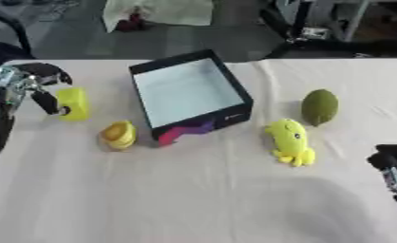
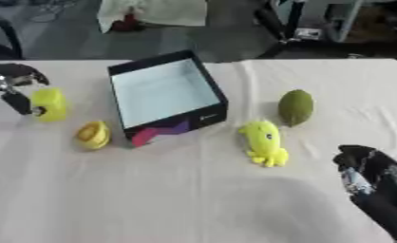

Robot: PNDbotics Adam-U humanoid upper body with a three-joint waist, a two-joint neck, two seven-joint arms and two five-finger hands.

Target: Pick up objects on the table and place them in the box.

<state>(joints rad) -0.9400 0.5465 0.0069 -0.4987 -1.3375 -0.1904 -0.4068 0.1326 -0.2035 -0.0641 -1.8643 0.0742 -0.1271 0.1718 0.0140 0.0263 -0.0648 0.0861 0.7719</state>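
Observation:
A black box (image 1: 240, 93) with a pale inside stands open at the middle back of the table. Left of it a yellow block-like thing (image 1: 75, 103) stands upright. My left hand (image 1: 37, 79) is at its left: the thumb touches its lower left side and the fingers arch just above its top, not closed on it. A yellow-orange rounded thing (image 1: 118, 134) lies in front of the box's left corner. Right of the box are a yellow plush toy (image 1: 291, 140) and a green oval fruit (image 1: 320, 107). My right hand (image 2: 366, 167) hovers at the lower right, holding nothing.
A cream cloth (image 1: 193, 199) covers the table, with creases on the right side. Beyond the far edge are a grey floor, a white cloth (image 1: 160, 12) and dark stands and legs (image 1: 297, 33).

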